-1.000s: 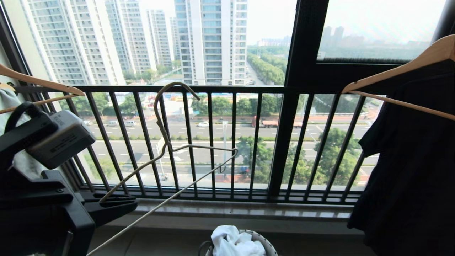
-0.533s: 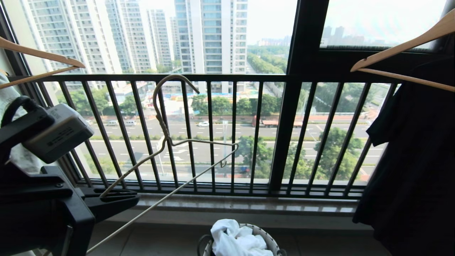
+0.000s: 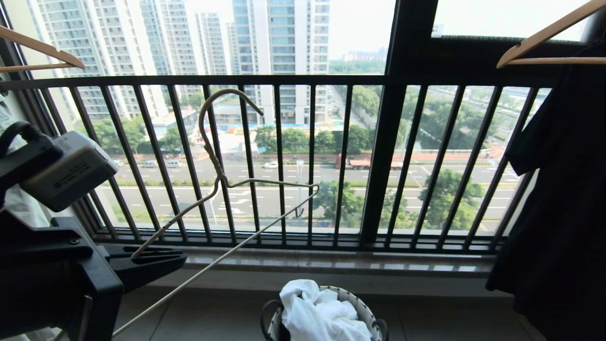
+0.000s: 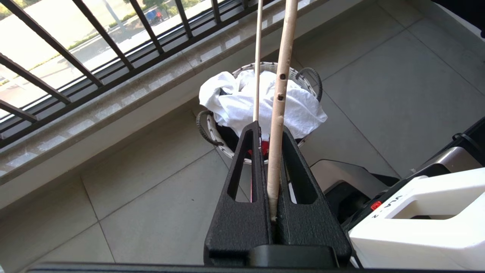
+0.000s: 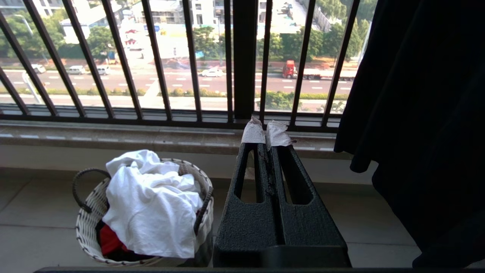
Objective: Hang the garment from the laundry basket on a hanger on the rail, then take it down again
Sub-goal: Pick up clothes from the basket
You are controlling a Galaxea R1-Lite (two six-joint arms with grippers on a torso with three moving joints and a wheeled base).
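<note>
Tilting lower than a second ago, the head camera now takes in more of the laundry basket and its white garment, while the window bars and the wooden hangers sit higher in the picture; this is the view shifting, not the things. The left pincer keeps its place at the lower left, pinching the cream hanger by one end, with the hook standing up in front of the bars.

The left wrist view shows what the head view hides: the jaws pressed onto the hanger's thick arm, the thin bottom rod running beside it. Only the right wrist view shows the right pincer, its taped tips pressed together and holding nothing, near the dark hanging garment, and a red garment under the white one in the basket.

The white garment lies heaped in the basket on the floor below the sill, well apart from both pincers, below and ahead of the left one.
</note>
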